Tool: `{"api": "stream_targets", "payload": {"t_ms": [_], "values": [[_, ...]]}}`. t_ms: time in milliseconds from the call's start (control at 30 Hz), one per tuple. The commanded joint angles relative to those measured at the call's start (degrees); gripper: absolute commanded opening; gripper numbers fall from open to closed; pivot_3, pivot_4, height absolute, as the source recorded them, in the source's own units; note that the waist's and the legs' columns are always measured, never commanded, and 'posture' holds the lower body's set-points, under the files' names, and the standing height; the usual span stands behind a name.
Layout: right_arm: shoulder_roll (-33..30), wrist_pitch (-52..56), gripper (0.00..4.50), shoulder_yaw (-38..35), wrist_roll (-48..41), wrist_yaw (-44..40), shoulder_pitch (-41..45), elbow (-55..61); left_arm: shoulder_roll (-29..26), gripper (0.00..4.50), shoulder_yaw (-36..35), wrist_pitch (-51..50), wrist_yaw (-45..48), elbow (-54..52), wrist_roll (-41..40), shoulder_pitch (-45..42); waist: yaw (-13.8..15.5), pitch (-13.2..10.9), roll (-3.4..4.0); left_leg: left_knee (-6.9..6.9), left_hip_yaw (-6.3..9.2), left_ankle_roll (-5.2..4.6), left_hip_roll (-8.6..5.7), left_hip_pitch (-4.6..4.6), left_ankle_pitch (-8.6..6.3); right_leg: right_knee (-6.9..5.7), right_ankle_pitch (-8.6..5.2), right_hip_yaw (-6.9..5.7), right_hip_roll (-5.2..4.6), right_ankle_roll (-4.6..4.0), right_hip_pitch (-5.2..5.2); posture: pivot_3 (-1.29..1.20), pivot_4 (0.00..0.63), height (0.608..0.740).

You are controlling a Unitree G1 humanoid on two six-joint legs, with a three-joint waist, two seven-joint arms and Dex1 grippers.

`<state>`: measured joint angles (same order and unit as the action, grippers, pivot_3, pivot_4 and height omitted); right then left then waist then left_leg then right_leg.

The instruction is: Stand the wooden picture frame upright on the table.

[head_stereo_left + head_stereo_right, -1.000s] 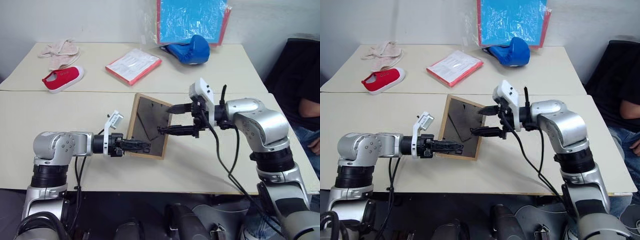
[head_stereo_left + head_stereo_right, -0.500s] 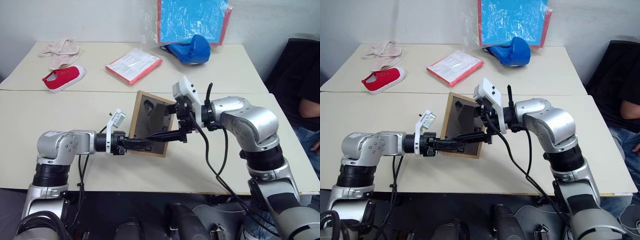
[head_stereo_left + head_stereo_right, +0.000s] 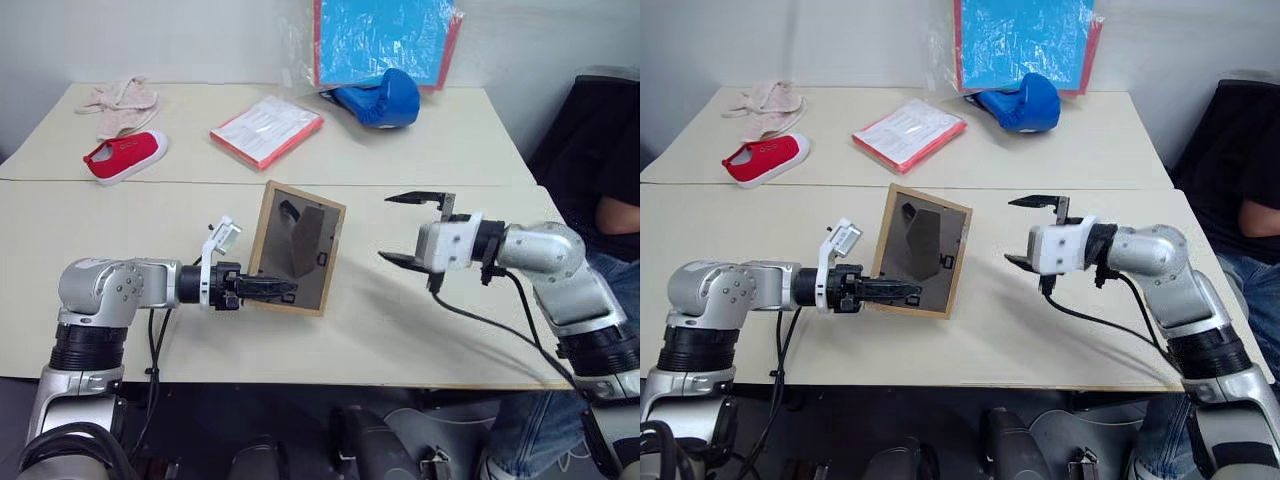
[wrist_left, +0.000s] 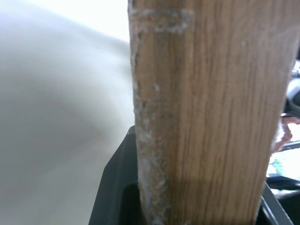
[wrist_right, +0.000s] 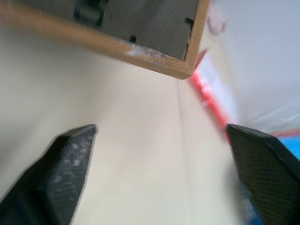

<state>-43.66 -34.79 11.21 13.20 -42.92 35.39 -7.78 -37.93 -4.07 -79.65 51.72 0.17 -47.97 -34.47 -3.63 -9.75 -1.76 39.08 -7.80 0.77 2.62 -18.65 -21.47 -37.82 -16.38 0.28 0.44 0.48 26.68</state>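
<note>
Two grippers over the table (image 3: 150, 340), one engaged, one free.

Left eye view: the wooden picture frame (image 3: 297, 248) lies nearly flat, face down, on the near section of the table, just this side of the seam, dark back toward the camera. The fold-out stand (image 3: 305, 240) sticks out from the back. The left gripper (image 3: 275, 290) comes in level from the left and pinches the frame's lower wooden edge, probably to steady it. The right gripper (image 3: 415, 228) hangs to the right of the frame, apart from it, fingers spread wide with nothing between them. On the far section lie a red shoe (image 3: 124, 157), a red-edged booklet (image 3: 266, 130) and a blue glove (image 3: 380, 100) under a blue board (image 3: 385, 40).

Right eye view: same layout. A clear strip of tabletop separates the free gripper from the frame's right edge, so only the left holds it.

Left wrist view: light wood grain of the frame edge rises straight out of the black fingers (image 4: 117, 187), clamped on it close to the lens.

Right wrist view: two black fingertips (image 5: 65, 159) stand far apart over bare table; the frame's corner and grey back lie beyond them, untouched.

Judgement: the frame is not yet close to standing; once it is up, letting go too soon risks it tipping if the stand is not seated.
</note>
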Motion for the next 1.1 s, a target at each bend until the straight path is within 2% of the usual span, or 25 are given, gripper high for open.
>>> {"api": "stream_targets", "payload": {"t_ms": [33, 100, 233, 333, 500, 600, 767, 867, 967, 1033, 1067, 1100], "values": [[1.87, -23.01, 4.5, 2.79, 23.58, 23.05, 5.87, -8.81, -0.76, 1.1, -2.4, -1.42, 1.36, -2.29, -3.4, -2.68, -0.41, -0.04, 0.01, -0.01, -0.02, 0.02, 0.01, 0.03, 0.01, -0.03, -0.01, 0.02, 0.01, -0.02, 0.0, 0.0, 0.15, 0.74], [3.6, -25.45, 4.5, 4.83, 35.63, 37.42, 9.52, -12.25, -0.73, 1.1, -2.68, -2.98, 1.39, -2.28, -4.49, -3.36, -0.91, -0.04, 0.01, -0.02, -0.05, 0.05, 0.02, 0.03, 0.03, -0.06, -0.02, 0.04, 0.01, -0.04, 0.02, 0.0, 0.15, 0.74], [7.46, -23.37, 4.5, 8.9, 47.07, 55.04, 15.75, -17.96, -0.84, 1.1, -2.69, -4.7, 1.38, -2.26, -5.65, -3.94, -1.48, -0.05, 0.01, -0.01, -0.14, 0.1, 0.05, 0.06, 0.06, -0.17, -0.04, 0.08, 0.01, -0.08, 0.09, 0.0, 0.15, 0.74], [9.14, -22.07, 3.99, 12.12, 51.54, 63.28, 18.94, -22.14, -0.8, 1.1, -2.68, -5.47, 1.0, -2.33, -6.11, -4.05, -1.31, -0.05, 0.01, -0.02, -0.19, 0.17, 0.06, 0.17, 0.1, -0.3, -0.09, 0.12, 0.04, -0.16, 0.1, 0.0, 0.15, 0.74], [7.99, -22.06, 2.43, 15.63, 55.95, 73.87, 20.66, -22.53, -1.22, 1.1, -3.1, -4.57, 0.21, -1.38, -5.27, -4.33, -1.16, -0.05, 0.02, -0.06, -0.19, 0.19, 0.05, 0.17, 0.11, -0.31, -0.11, 0.12, 0.03, -0.2, 0.1, 0.0, 0.15, 0.74], [7.65, -22.19, 1.79, 17.18, 56.61, 76.82, 21.22, -23.49, -1.3, 1.1, -4.35, -3.7, -0.66, 0.76, -4.72, -4.91, -1.19, -0.05, 0.02, -0.05, -0.2, 0.18, 0.04, 0.15, 0.11, -0.31, -0.11, 0.12, 0.03, -0.2, 0.11, 0.0, 0.15, 0.74], [7.61, -22.59, 1.27, 18.53, 56.14, 78.77, 22.47, -24.57, -3.61, 2.75, -8.31, -3.9, -1.55, 0.97, -5.81, -4.68, -1.66, -0.06, 0.02, -0.11, -0.25, 0.27, 0.04, 0.26, 0.15, -0.39, -0.11, 0.16, 0.07, -0.21, 0.09, 0.0, 0.15, 0.74], [7.23, -23.35, 1.25, 19.5, 55.77, 79.16, 23.48, -25.35, -7.54, 3.64, -12.19, -3.68, -1.8, -1.74, -6.77, -3.1, -2.15, -0.06, 0.02, -0.19, -0.25, 0.3, 0.06, 0.27, 0.17, -0.41, -0.13, 0.17, 0.08, -0.24, 0.12, 0.0, 0.15, 0.74], [7.25, -25.17, 1.25, 19.76, 53.77, 77.74, 24.62, -27.74, -12.54, 4.49, -19.99, -3.19, -1.5, -5.19, -8.41, 0.47, -2.78, -0.06, 0.01, -0.19, -0.27, 0.31, 0.06, 0.26, 0.17, -0.42, -0.14, 0.19, 0.08, -0.25, 0.16, 0.0, 0.15, 0.74], [7.92, -28.12, 1.25, 19.75, 49.54, 74.38, 25.57, -31.44, -15.62, 4.5, -25.24, -0.09, 0.5, -10.34, -8.75, 5.73, -2.99, -0.08, -0.02, -0.2, -0.27, 0.31, 0.07, 0.29, 0.17, -0.44, -0.15, 0.19, 0.08, -0.27, 0.16, 0.0, 0.15, 0.74], [8.93, -30.32, 1.25, 19.45, 44.46, 70.47, 25.96, -34.86, -16.45, 4.5, -27.97, 2.22, 1.85, -13.89, -8.84, 8.84, -3.07, -0.08, -0.02, -0.21, -0.27, 0.31, 0.07, 0.29, 0.17, -0.44, -0.16, 0.19, 0.08, -0.28, 0.16, 0.0, 0.15, 0.74], [11.08, -32.44, 1.25, 19.46, 33.54, 61.22, 25.75, -39.91, -16.66, 4.5, -31.07, 3.17, 1.7, -16.82, -9.53, 11.28, -3.01, -0.09, -0.03, -0.22, -0.28, 0.31, 0.07, 0.31, 0.17, -0.43, -0.16, 0.2, 0.08, -0.28, 0.16, 0.0, 0.15, 0.74]]}}
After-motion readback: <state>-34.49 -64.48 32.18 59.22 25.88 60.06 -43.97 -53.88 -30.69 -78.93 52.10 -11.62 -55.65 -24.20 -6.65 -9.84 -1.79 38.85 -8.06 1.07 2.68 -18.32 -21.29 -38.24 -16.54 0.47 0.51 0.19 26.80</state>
